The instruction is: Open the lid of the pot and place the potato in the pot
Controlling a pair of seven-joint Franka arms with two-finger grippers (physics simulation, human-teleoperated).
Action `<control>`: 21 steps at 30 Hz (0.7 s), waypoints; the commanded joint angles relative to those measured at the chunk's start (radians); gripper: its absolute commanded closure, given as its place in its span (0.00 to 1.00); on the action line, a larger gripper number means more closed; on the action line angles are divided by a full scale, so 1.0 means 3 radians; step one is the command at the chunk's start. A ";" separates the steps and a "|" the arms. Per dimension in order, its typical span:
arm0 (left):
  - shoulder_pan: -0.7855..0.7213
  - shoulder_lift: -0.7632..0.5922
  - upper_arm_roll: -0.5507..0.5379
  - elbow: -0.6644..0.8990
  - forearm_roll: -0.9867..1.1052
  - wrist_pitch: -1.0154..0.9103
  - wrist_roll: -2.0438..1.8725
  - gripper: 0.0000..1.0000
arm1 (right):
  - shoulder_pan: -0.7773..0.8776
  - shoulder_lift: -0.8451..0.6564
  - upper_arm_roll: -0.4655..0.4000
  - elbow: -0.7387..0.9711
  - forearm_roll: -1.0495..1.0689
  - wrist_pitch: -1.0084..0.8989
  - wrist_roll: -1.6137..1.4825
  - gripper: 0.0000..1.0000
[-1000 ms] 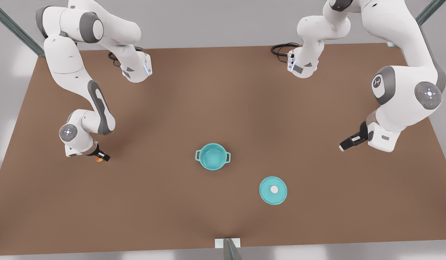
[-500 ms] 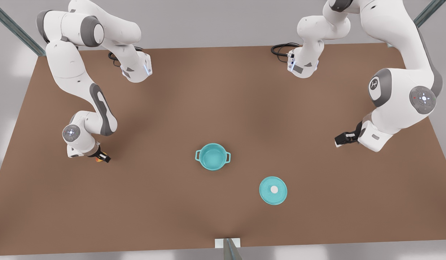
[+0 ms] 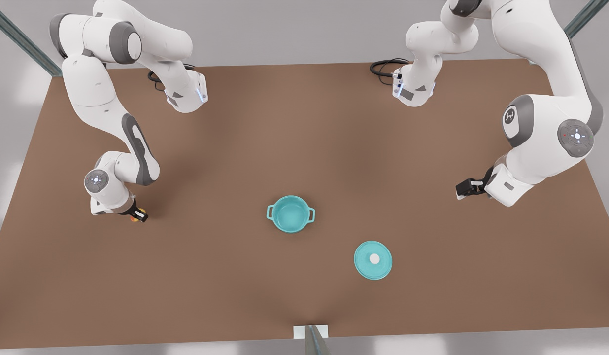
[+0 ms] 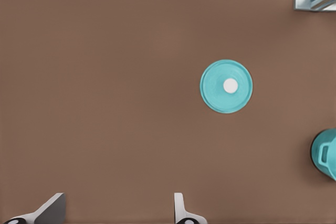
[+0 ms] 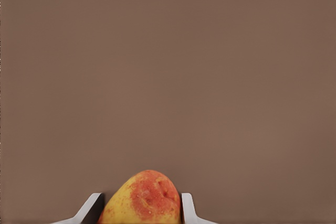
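Since a second ago, my left claw (image 3: 463, 190) has turned and shifted slightly inward at the front view's right, fingers (image 4: 179, 208) spread wide and holding nothing. My right claw (image 3: 138, 215), at the front view's left, grips the potato (image 5: 140, 199) low over the tabletop (image 3: 304, 148). The pot (image 3: 290, 214) stands uncovered mid-table, the lid (image 3: 373, 260) flat beside it.

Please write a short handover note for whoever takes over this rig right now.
Right gripper, at the front view's left: fingers against both sides of the small yellow-orange potato, low at the brown table.
Left gripper, at the front view's right: open, empty, waiting.
Done: flat teal pot lid with white knob lies on the table beside the round teal pot, which is open.
Left: carry potato into pot.
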 commanded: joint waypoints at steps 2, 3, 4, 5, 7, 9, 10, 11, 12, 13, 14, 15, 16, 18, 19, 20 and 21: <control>0.0000 -0.0004 0.0000 0.0002 0.0003 -0.0004 0.0253 0.00 | 0.0004 -0.0093 0.0012 -0.0006 -0.0009 -0.0040 0.0047 0.46; 0.0000 -0.0004 0.0000 0.0002 0.0003 -0.0004 0.0248 0.00 | 0.0004 -0.0098 0.0012 -0.0006 -0.0009 -0.0040 0.0047 0.46; 0.0000 -0.0009 0.0000 0.0002 0.0003 -0.0009 0.0248 0.00 | 0.0004 -0.0103 0.0012 -0.0006 -0.0009 -0.0045 0.0047 0.46; 0.0000 -0.0009 0.0000 0.0002 0.0003 -0.0009 0.0248 0.00 | 0.0004 -0.0124 0.0023 -0.0006 -0.0009 -0.0045 0.0047 0.46; 0.0000 -0.0004 -0.0005 0.0002 0.0003 -0.0004 0.0248 0.00 | 0.0004 -0.0139 0.0048 -0.0006 -0.0009 -0.0081 0.0047 0.47; 0.0000 0.0001 -0.0006 0.0002 0.0003 0.0002 0.0243 0.00 | 0.0010 -0.0200 0.0099 -0.0006 -0.0004 -0.0127 0.0088 0.48; 0.0000 0.0001 -0.0006 0.0002 0.0003 0.0002 0.0243 0.00 | 0.0020 -0.0256 0.0125 -0.0006 -0.0004 -0.0199 0.0088 0.48; 0.0000 0.0007 -0.0006 0.0002 0.0003 0.0002 0.0243 0.00 | 0.0025 -0.0354 0.0196 -0.0006 -0.0004 -0.0281 0.0134 0.48; 0.0000 0.0012 0.0000 0.0002 0.0003 0.0002 0.0243 0.00 | 0.0030 -0.0435 0.0258 -0.0006 -0.0004 -0.0306 0.0195 0.47; 0.0000 0.0012 0.0000 0.0002 0.0003 0.0002 0.0248 0.00 | 0.0035 -0.0492 0.0329 -0.0006 -0.0004 -0.0367 0.0236 0.47; 0.0000 0.0007 0.0000 0.0002 0.0003 0.0002 0.0243 0.00 | 0.0040 -0.0548 0.0406 -0.0006 -0.0004 -0.0408 0.0369 0.47; 0.0000 0.0012 -0.0006 0.0002 0.0003 0.0002 0.0248 0.00 | 0.0040 -0.0589 0.0472 -0.0006 -0.0004 -0.0465 0.0476 0.47; 0.0000 0.0012 -0.0005 0.0002 0.0003 0.0002 0.0248 0.00 | 0.0040 -0.0609 0.0544 -0.0006 -0.0004 -0.0495 0.0604 0.47; 0.0000 0.0012 0.0000 -0.0003 0.0003 0.0002 0.0248 0.00 | 0.0178 -0.0660 0.0570 0.0004 0.0001 -0.0582 0.0813 0.47; 0.0000 0.0012 0.0000 -0.0003 0.0003 0.0002 0.0248 0.00 | 0.0265 -0.0696 0.0570 0.0015 0.0011 -0.0643 0.0957 0.47; 0.0000 0.0012 0.0000 -0.0003 0.0003 0.0002 0.0243 0.00 | 0.0362 -0.0707 0.0570 0.0025 0.0098 -0.0685 0.1018 0.47; 0.0000 0.0007 0.0000 -0.0003 0.0003 0.0002 0.0243 0.00 | 0.0408 -0.0717 0.0570 0.0030 0.0134 -0.0730 0.1064 0.47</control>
